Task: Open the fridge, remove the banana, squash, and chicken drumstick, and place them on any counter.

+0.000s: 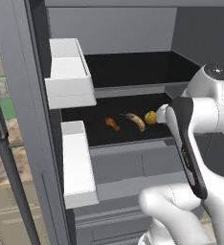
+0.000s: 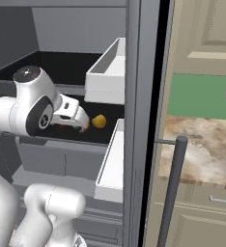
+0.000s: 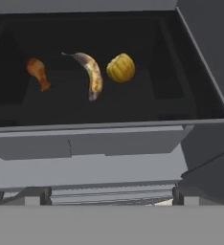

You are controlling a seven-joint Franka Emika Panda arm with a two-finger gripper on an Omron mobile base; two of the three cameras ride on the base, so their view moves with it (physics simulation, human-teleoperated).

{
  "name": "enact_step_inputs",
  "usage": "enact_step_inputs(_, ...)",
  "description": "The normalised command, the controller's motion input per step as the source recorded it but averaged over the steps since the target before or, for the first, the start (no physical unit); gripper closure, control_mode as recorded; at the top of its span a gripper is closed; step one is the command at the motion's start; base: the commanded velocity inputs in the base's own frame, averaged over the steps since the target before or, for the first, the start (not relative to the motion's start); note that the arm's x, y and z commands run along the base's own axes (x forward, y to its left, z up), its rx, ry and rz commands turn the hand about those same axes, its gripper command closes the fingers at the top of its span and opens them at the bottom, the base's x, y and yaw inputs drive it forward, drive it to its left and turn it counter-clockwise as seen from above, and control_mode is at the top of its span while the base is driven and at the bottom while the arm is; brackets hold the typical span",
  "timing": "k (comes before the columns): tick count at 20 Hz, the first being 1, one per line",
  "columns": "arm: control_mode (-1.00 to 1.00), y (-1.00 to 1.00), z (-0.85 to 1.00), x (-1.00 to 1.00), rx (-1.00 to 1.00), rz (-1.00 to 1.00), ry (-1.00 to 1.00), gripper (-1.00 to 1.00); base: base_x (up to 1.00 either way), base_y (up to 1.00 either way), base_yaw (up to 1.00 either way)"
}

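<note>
Three foods lie in a row on your open fridge's [image 1: 133,91] dark lower shelf: chicken drumstick [image 3: 38,72] leftmost, banana [image 3: 92,75] in the middle, squash [image 3: 121,67] on the right, none touching. Your gripper [image 2: 84,125] hovers before that shelf, jaws spread wide, grasping nothing. Beside the fridge door sits the counter [image 2: 202,147].

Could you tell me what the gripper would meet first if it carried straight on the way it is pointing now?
Probably the banana on the fridge's dark shelf: it lies nearest the middle of the hand view, between the chicken drumstick and the squash. Depth is unclear, so it might meet the shelf first.
</note>
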Motion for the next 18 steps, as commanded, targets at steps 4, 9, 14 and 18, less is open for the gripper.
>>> enact_step_inputs(4,-1.0,0.1,-0.53,0.14,0.03,0.0,-0.02,-1.0,0.0,0.0,0.0)
enact_step_inputs(9,-1.0,0.18,-0.22,0.18,0.0,0.0,-0.07,-1.0,0.0,0.0,0.0)
enact_step_inputs(14,-1.0,0.17,-0.14,0.28,0.0,0.0,-0.03,-1.0,0.0,0.0,0.0)
enact_step_inputs(18,-1.0,0.03,-0.09,0.33,0.0,0.0,0.0,-1.0,0.0,0.0,0.0)
